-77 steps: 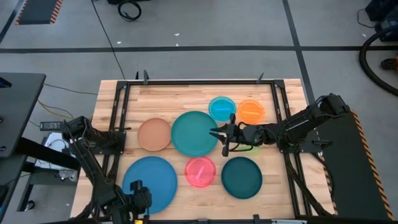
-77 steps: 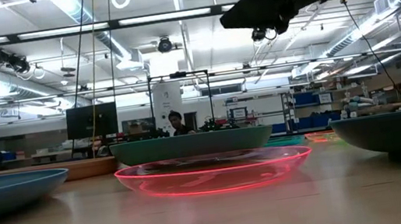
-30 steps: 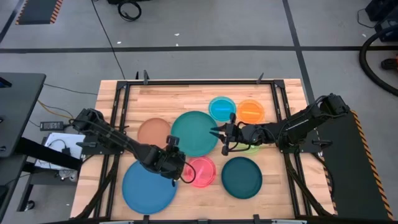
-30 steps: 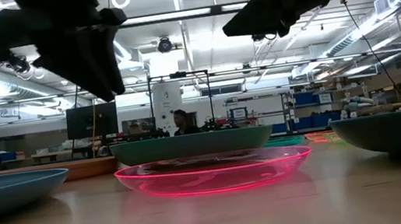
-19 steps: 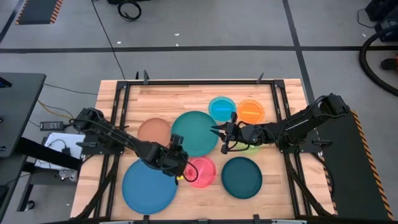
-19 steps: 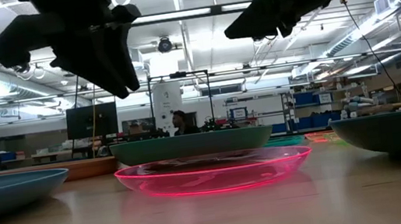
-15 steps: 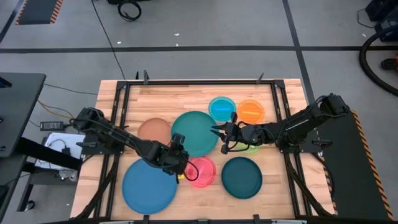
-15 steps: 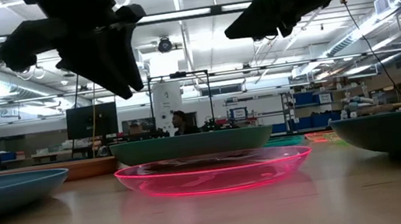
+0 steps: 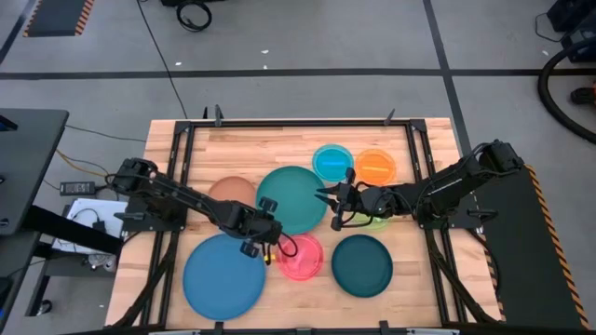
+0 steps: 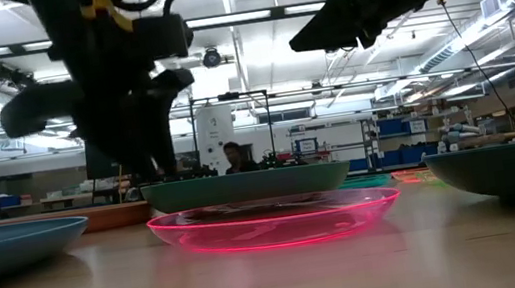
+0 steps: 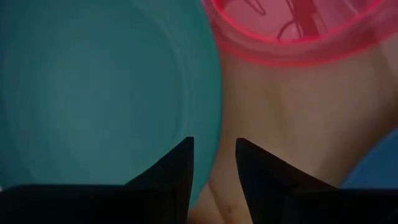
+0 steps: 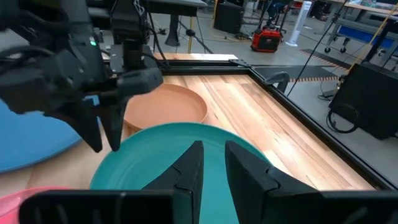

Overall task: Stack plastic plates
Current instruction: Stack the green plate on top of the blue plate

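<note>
Stacking looks unstarted: every plate lies singly around the teal plate (image 9: 291, 198), whose near rim the left gripper (image 9: 264, 232) straddles with jaws parted, the right gripper (image 9: 331, 202), also parted, empty beside it.

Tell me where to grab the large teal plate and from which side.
Grip the large teal plate by its raised rim at the near-left edge, coming down from above with one jaw on each side of the lip. The left gripper already hangs there, beside the pink plate; the plate lies flat, so only its rim offers hold.
</note>
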Robot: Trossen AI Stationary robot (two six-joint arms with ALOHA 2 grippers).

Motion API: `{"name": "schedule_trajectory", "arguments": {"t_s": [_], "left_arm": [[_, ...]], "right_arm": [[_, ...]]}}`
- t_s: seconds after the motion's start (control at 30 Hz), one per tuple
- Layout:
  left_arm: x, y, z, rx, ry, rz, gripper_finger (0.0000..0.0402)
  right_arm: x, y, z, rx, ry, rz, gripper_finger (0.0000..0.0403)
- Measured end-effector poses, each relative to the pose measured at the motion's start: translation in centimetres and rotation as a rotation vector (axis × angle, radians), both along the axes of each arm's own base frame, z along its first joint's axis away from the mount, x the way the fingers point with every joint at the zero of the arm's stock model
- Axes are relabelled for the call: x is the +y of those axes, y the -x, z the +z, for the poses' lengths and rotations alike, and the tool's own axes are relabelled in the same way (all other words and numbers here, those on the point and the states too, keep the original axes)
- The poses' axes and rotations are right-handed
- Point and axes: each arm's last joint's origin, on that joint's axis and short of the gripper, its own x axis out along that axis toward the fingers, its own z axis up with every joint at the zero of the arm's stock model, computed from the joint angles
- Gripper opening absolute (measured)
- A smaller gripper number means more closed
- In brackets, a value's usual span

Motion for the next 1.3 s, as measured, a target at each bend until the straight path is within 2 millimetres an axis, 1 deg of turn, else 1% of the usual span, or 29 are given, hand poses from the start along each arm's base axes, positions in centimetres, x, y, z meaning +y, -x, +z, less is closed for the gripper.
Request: {"name": "schedule_trajectory", "arguments": {"t_s": [0.2,0.3,0.47,0.67,0.8,1.3], "left_arm": [[0.8,0.5,-1.3,0.012,-0.014,-0.002,0.0127],[0.7,0.5,-1.5,0.003,-0.022,-0.032,0.0119],[0.5,0.3,-1.4,-0.007,-0.035,-0.081,0.0084],[0.5,0.3,-1.5,0.0,-0.042,-0.091,0.0034],[0.5,0.3,-1.7,0.011,-0.056,-0.122,0.0014],[0.4,0.2,-1.5,0.01,-0.073,-0.123,0.0007]], "right_arm": [[0.0,0.0,0.0,0.0,-0.001,0.001,0.0077],[0.0,0.0,0.0,-0.001,-0.001,0.001,0.0077],[0.0,0.0,0.0,-0.001,-0.001,0.001,0.0077],[0.0,0.0,0.0,-0.001,-0.001,0.001,0.0077],[0.0,0.0,0.0,-0.001,-0.001,0.001,0.0077],[0.0,0.0,0.0,0.001,-0.001,0.002,0.0077]]}}
